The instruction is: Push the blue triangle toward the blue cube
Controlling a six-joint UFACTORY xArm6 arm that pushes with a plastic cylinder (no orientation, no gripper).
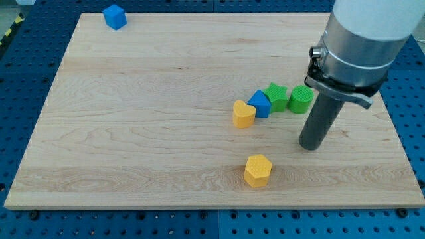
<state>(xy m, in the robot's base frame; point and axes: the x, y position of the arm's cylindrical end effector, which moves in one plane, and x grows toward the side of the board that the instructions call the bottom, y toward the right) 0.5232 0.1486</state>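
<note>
Right now my tip [311, 147] is resting on the wooden board [133, 133], touching nothing, just below the green cylinder [301, 99], with the blue triangle [260, 103] nearby and the blue cube [115, 16] sitting far off.

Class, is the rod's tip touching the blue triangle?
No: my tip rests on bare board to the view's right of the blue triangle, apart from it.

The arm [362, 40] is cut off by the view's top and right edges. Its rod stands next to the green cylinder [300, 99]. The blue triangle [260, 103] covers part of the green star [276, 96]; the yellow heart [243, 113] overlaps the triangle's left side.
</note>
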